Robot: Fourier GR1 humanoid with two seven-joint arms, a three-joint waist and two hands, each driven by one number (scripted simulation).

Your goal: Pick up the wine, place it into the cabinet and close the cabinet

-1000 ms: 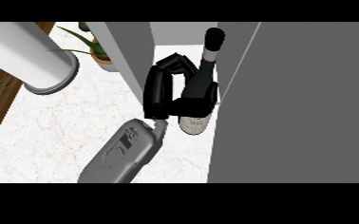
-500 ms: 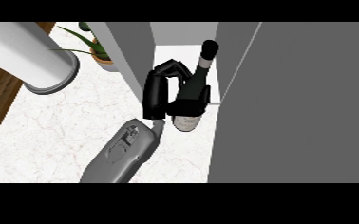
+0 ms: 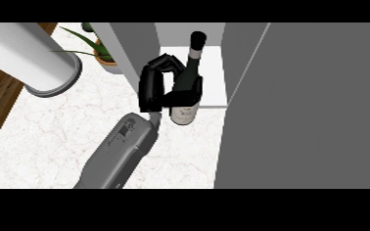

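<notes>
dark glass wine bottle (image 3: 186, 85) grasped in curled left hand (image 3: 153, 85) at cabinet (image 3: 194, 73) opening; risks clipping open cabinet door (image 3: 296, 107), then tipping.

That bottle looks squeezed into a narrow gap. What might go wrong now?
The wine bottle, held in the left hand, sits between the cabinet's left wall and the open door; it might knock either one. It leans, so it may tip when set on the shelf.
</notes>
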